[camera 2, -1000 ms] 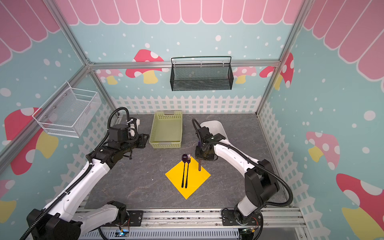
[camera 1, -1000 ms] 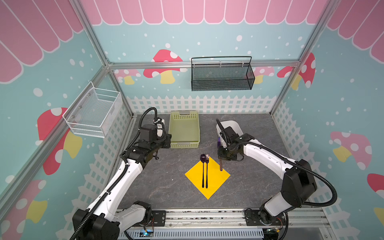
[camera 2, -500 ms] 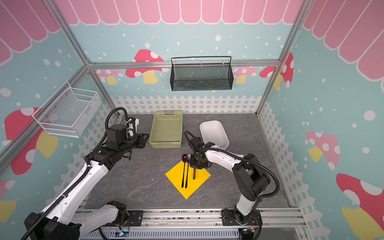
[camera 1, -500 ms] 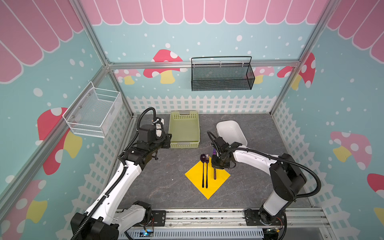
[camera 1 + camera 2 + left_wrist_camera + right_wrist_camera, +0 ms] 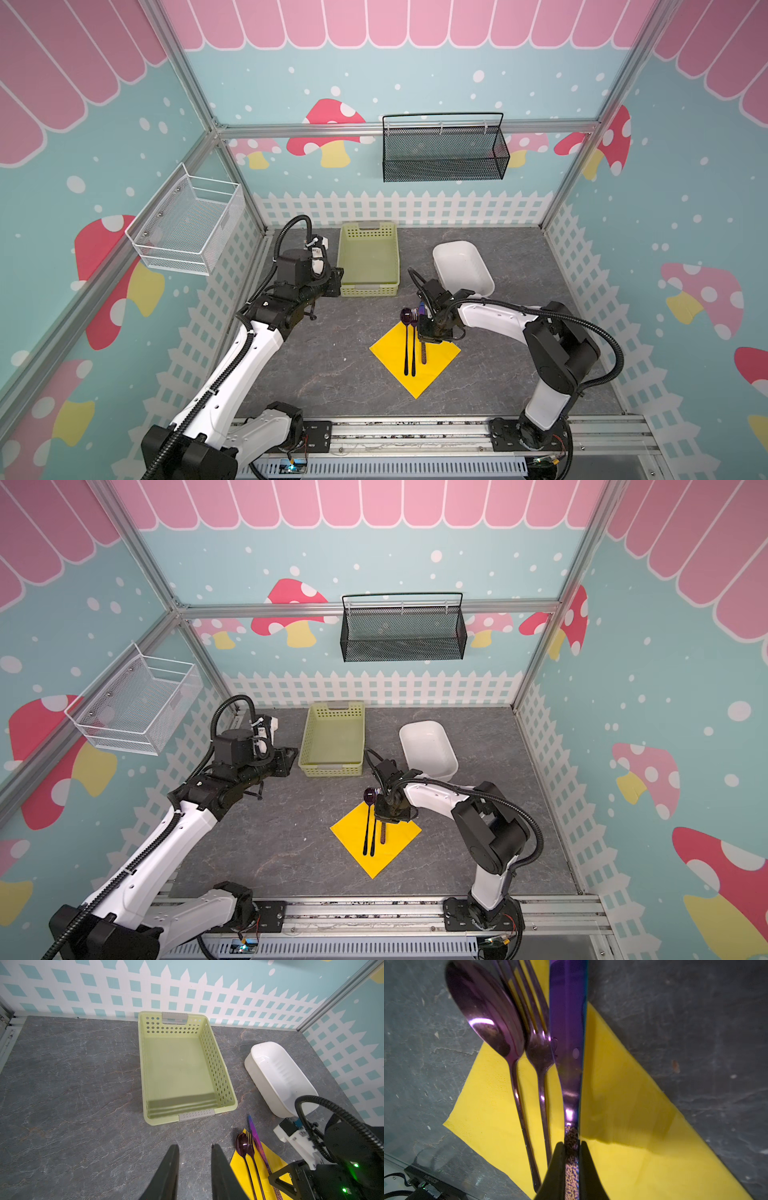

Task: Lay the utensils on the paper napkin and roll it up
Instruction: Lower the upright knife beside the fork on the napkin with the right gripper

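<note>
Grey stone-look tabletop (image 5: 324,374) is seen inside a mushroom-print enclosure. Nearest the front, a yellow napkin (image 5: 440,359) is laid flat as a diamond. Spoon (image 5: 406,347) and fork (image 5: 414,351) are laid side by side on it, handles toward the front, with the spoon bowl overhanging the far corner.

Knife (image 5: 568,1022) is placed just beside the fork, parallel to it. Its speckled handle is pinched between the pressed-in fingers of the right hand (image 5: 572,1145). Whether the knife is resting on the napkin cannot be told. In both top views the knife's middle is covered by the right hand, so only the blade tip and handle end are shown. In the right wrist view the fork tines and knife tip are cut off by the frame.

A label (image 5: 430,1180) on a black box is caught in that view; its text is inverted and too small to be read.

Left hand (image 5: 194,1147) is held over bare tabletop, well apart from the napkin, with fingers spread and nothing between them. Farther back, a green basket (image 5: 216,1068) and a white tub (image 5: 461,266) are set. A black mesh basket (image 5: 444,153) is hung on the back wall, and a white wire basket (image 5: 187,224) on the left wall.
</note>
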Controlling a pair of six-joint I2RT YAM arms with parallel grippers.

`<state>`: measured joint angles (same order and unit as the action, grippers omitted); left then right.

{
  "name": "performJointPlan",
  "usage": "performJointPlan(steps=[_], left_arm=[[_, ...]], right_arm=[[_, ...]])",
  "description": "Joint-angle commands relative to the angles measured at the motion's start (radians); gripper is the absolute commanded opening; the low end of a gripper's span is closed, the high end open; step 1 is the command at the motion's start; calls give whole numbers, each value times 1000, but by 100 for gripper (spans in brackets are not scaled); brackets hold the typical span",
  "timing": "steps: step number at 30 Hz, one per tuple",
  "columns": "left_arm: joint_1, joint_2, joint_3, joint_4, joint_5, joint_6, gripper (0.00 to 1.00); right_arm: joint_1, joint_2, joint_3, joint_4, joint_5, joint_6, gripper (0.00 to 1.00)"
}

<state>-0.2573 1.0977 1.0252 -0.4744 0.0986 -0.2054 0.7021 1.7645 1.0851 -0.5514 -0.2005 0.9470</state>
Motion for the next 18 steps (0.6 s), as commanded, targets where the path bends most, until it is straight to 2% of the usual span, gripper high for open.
performJointPlan(steps=[1,18], left_arm=[[4,-1,-11,7,10,-5,29],[5,11,-8,6,15,-8,29]], right_arm=[[9,24,-14,16,-11,11,0],[11,53,-22,30,-33,9,3]])
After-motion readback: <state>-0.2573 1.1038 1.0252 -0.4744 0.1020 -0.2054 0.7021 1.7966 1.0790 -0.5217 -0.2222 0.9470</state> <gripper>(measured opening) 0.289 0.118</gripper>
